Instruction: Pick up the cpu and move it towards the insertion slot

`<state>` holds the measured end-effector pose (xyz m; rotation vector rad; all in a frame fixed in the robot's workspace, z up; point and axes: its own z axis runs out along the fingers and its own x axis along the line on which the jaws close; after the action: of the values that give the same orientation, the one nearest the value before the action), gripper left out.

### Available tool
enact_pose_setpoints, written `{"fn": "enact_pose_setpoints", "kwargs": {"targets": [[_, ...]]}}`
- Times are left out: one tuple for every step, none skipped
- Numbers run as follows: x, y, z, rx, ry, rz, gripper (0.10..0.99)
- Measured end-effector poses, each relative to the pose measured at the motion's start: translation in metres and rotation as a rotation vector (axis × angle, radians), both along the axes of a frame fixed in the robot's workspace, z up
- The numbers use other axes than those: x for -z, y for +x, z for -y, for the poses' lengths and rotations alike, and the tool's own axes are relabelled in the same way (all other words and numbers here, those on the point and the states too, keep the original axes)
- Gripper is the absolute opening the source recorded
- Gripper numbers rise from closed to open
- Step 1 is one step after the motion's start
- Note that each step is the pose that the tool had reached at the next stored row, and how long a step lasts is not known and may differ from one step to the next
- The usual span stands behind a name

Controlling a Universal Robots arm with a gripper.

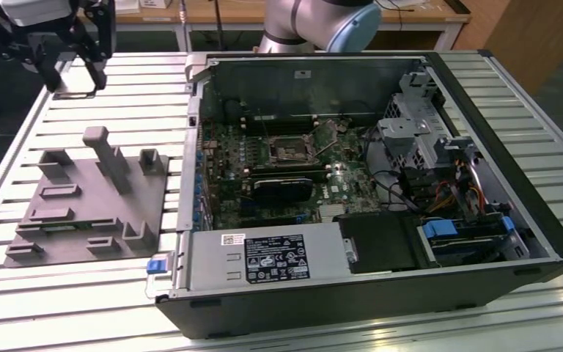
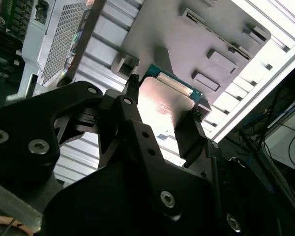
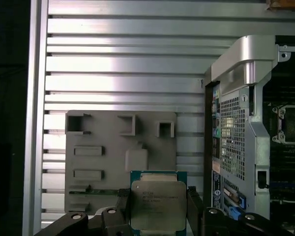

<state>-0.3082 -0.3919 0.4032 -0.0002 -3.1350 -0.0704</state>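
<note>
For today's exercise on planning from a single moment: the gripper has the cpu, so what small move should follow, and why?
Probably a short carry across toward the open computer case. In both wrist views the gripper is shut on the cpu, held above the grey fixture block. In the exterior view it hangs at the exterior view's left, while the insertion slot sits on the motherboard, off to the right.

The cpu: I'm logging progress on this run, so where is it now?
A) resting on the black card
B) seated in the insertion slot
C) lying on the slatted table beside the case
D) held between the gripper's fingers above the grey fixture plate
D: in both wrist views the cpu sits clamped in the gripper over the grey fixture plate, while the insertion slot is still unfilled.
</note>
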Motion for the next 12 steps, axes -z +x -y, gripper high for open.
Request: {"fn": "enact_pose_setpoints", "kwargs": {"targets": [[0.0000, 0.0022, -0.0002, 0.000, 0.000, -0.0001, 0.541], [-0.0001, 0.0043, -0.0004, 0.000, 0.000, -0.0001, 0.541], [0.0000, 0.0065, -0.0006, 0.000, 0.000, -0.0001, 0.541], [0.0000, 0.0087, -0.0007, 0.000, 0.000, -0.0001, 0.541], [-0.0001, 0.0110, -0.0009, 0.000, 0.000, -0.0001, 0.541], [-0.0001, 0.0130, -0.0011, 0.000, 0.000, -0.0001, 0.541], [-0.0001, 0.0152, -0.0013, 0.000, 0.000, -0.0002, 0.541], [0.0000, 0.0175, -0.0015, 0.000, 0.000, -0.0001, 0.541], [0.0000, 0.0197, -0.0017, 0.000, 0.000, -0.0001, 0.541], [0.0000, 0.0216, -0.0020, 0.000, 0.000, -0.0001, 0.541], [0.0000, 0.0235, -0.0022, 0.000, 0.000, 0.0000, 0.541], [0.0000, 0.0253, -0.0024, 0.000, 0.000, -0.0001, 0.541]]}}
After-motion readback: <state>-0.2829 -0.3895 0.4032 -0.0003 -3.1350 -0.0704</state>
